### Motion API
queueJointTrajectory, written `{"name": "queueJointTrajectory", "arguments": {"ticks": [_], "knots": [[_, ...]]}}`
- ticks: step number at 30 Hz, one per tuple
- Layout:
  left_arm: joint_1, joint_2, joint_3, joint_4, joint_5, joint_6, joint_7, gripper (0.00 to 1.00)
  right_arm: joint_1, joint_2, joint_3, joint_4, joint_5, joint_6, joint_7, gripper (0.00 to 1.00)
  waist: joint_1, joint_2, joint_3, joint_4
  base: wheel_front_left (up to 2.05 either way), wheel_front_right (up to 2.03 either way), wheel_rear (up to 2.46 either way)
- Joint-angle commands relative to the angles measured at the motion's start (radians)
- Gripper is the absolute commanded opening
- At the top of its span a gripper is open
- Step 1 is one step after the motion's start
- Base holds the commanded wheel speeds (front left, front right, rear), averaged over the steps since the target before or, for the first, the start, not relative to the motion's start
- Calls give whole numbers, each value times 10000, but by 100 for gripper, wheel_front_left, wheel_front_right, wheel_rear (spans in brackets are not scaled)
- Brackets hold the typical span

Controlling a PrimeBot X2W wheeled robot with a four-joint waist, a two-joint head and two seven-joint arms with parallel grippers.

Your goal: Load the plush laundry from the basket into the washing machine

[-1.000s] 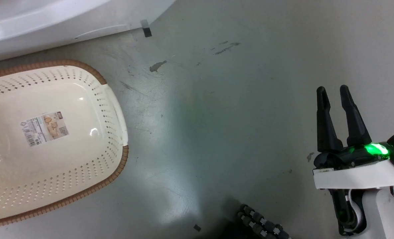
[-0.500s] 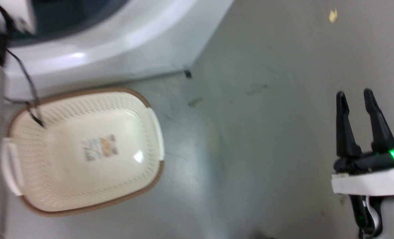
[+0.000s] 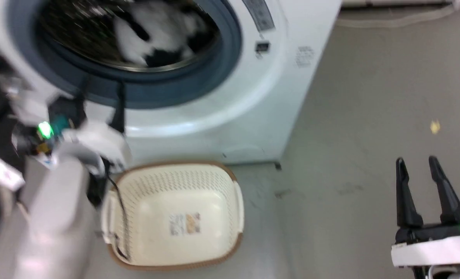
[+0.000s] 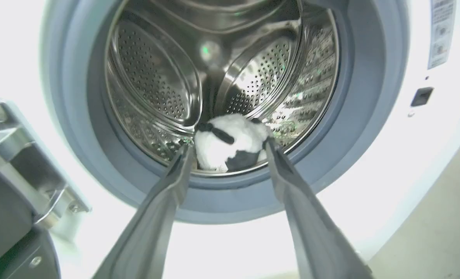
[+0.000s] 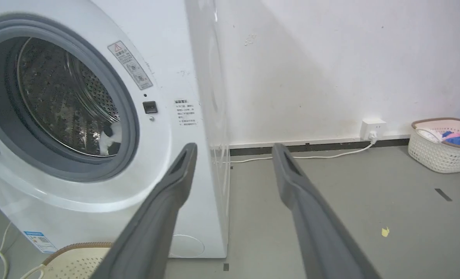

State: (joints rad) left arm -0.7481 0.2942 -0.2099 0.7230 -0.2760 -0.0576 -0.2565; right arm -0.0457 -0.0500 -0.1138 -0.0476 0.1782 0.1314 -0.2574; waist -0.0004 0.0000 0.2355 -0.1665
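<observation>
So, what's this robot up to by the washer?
It is loading laundry. The plush panda lies in the drum of the washing machine, and the basket on the floor holds just its label. The left tool is open, aimed at the drum; the right tool, also open, hangs aside.

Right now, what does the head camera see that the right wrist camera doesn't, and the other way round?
Head view: the paper label on the inside bottom of the basket, and the pale left forearm beside it.
Right wrist view: a wall socket with a white cable, and a second basket of coloured clothes by the wall.
Shared: the washing machine, the panda lying inside it, the cream basket's brown rim, a yellow scrap on the floor, and the open right end effector.
</observation>
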Motion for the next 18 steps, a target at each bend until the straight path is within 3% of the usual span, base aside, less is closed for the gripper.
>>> {"name": "queueJointTrajectory", "arguments": {"ticks": [1, 11, 18], "knots": [[926, -183, 123, -671, -47, 236, -48, 100, 259, -14, 27, 10, -97, -7, -44, 100, 4, 0, -1219, 982, 0, 0, 0], [5552, -1161, 524, -4585, 155, 1443, -51, 100, 1013, -12, 352, 390, -334, -7, -44, 100, 4, 0, -2145, 1408, 0, 0, 0], [7967, -1825, 820, -6230, 570, 1781, -52, 100, 1304, -68, 683, 798, -892, -7, -44, 100, 4, 0, -2341, 1582, 0, 0, 0]]}}
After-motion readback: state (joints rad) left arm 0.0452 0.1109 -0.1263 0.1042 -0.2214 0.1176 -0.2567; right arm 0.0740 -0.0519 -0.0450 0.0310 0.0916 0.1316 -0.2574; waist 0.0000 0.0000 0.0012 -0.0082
